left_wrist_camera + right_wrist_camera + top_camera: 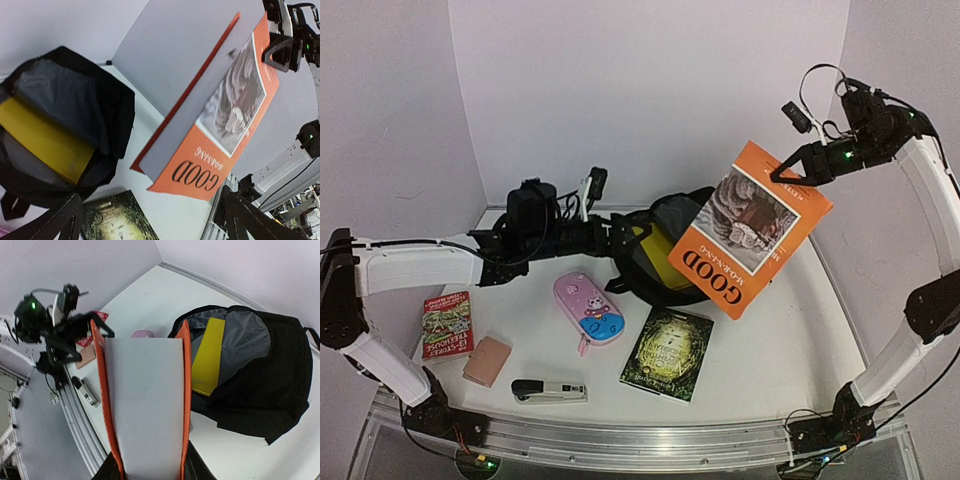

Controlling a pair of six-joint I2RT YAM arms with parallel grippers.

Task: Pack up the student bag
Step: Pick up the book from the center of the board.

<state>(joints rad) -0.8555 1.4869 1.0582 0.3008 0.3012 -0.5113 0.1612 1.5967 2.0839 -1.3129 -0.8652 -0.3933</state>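
Four books, one bag. Far left, small red paperback (447, 326); left gripper (150, 210) spread wide, empty. Centre of white table (790, 340): large black fabric student bag (260, 385), unzipped, slim yellow book (207, 357) half buried inside. In front, dark green book (667, 352). Right: orange "GOOD" paperback (750, 228) pinched aloft by right gripper (790, 168), masking the bag's right side.

White tabletop (790, 340); black bag (655, 287) at centre back; pink pencil case (589, 309) just left of it; dark green book (668, 353) at lower centre; stapler (549, 390) lower left; pink pad (487, 361) beside red book (447, 326) at far left.
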